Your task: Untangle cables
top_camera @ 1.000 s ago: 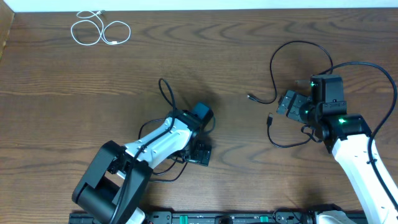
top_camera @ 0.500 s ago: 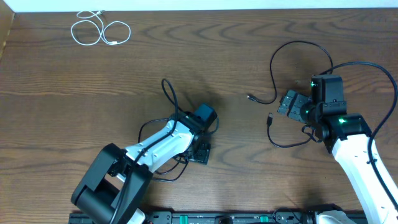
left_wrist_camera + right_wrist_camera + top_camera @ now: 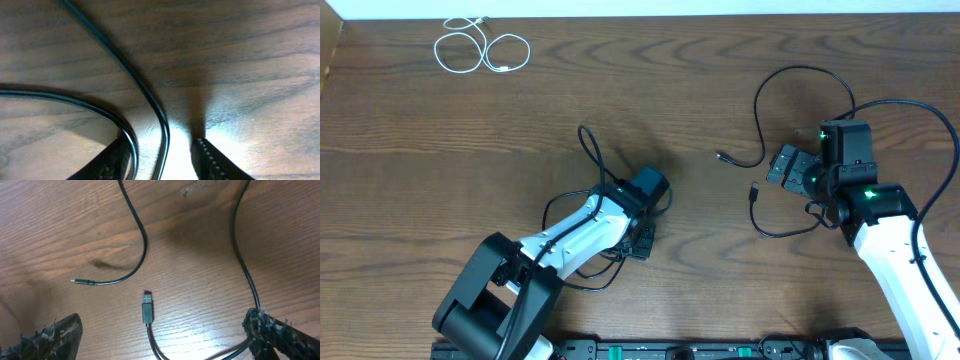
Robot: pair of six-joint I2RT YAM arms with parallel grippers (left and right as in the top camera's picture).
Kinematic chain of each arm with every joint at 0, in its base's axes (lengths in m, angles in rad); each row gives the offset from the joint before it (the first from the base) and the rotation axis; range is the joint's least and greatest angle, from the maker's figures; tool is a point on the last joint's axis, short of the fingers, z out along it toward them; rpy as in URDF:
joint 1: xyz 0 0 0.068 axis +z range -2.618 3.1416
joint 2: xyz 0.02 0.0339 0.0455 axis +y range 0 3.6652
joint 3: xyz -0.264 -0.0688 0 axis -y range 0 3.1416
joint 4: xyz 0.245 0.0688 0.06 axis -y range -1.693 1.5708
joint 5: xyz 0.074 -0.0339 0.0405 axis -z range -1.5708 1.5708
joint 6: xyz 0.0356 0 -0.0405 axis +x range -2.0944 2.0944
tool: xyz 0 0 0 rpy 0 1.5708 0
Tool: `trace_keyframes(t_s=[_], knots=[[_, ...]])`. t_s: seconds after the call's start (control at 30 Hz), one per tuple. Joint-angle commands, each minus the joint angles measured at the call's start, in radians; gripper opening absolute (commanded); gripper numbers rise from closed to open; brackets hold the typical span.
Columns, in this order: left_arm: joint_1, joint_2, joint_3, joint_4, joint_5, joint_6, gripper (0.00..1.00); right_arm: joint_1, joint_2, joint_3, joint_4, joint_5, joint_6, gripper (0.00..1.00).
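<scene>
A black cable (image 3: 588, 150) loops out from under my left arm at the table's middle. My left gripper (image 3: 640, 240) points down over it. In the left wrist view one strand of that black cable (image 3: 150, 97) runs between the fingers (image 3: 212, 162), clear of both pads, and a second strand lies against the left finger. The jaws stand narrowed but apart. A second black cable (image 3: 790, 72) arcs on the right. Its USB plug (image 3: 147, 311) lies on the table, well below the wide-open fingers of my right gripper (image 3: 165, 340). Its small plug (image 3: 82, 282) rests farther left. A white cable (image 3: 480, 48) lies coiled at the far left.
The wooden table's far edge (image 3: 640, 14) meets a white wall strip. Thick black leads (image 3: 920, 110) hang off my right arm. A dark rail (image 3: 650, 350) runs along the near edge between the arm bases.
My left gripper's jaws have narrowed around the black cable strand, and the left wrist has shifted slightly. The right arm and its cable have not moved.
</scene>
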Motion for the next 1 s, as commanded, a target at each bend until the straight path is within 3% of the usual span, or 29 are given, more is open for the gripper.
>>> trace_keyframes(t_s=[0.0,0.07,0.1,0.13,0.43,0.47,0.5,0.53,0.77,0.93,0.97], knots=[[0.0,0.031,-0.036,0.017,-0.013,0.005,0.32,-0.006,0.003,0.006,0.002,0.019,-0.014,0.99],[0.001,0.031,-0.036,0.019,-0.021,0.005,0.23,-0.006,0.003,0.006,0.002,0.019,-0.014,0.99],[0.001,0.031,-0.036,0.023,-0.026,0.005,0.1,-0.006,0.003,0.006,0.002,0.019,-0.014,0.99],[0.0,0.031,-0.036,0.024,-0.028,0.005,0.08,-0.006,0.003,0.006,0.002,0.019,-0.014,0.99],[0.0,0.031,-0.036,0.021,-0.027,0.005,0.09,-0.006,0.003,0.006,0.002,0.019,-0.014,0.99],[0.0,0.031,-0.036,0.021,-0.027,0.005,0.34,-0.006,0.003,0.006,0.002,0.019,-0.014,0.99],[0.0,0.031,-0.036,0.021,-0.027,0.005,0.76,-0.006,0.003,0.006,0.002,0.019,-0.015,0.99],[0.0,0.031,-0.036,0.02,-0.027,0.005,0.79,-0.006,0.003,0.006,0.002,0.019,-0.014,0.99],[0.0,0.031,-0.036,0.009,0.007,0.006,0.77,-0.006,0.003,0.006,0.002,0.019,-0.014,0.99],[0.0,0.031,-0.063,0.026,0.007,0.005,0.42,-0.006,0.003,0.006,0.002,0.019,-0.014,0.99],[0.0,0.031,-0.073,0.032,0.007,0.005,0.39,-0.006,0.003,0.006,0.002,0.019,-0.014,0.99]])
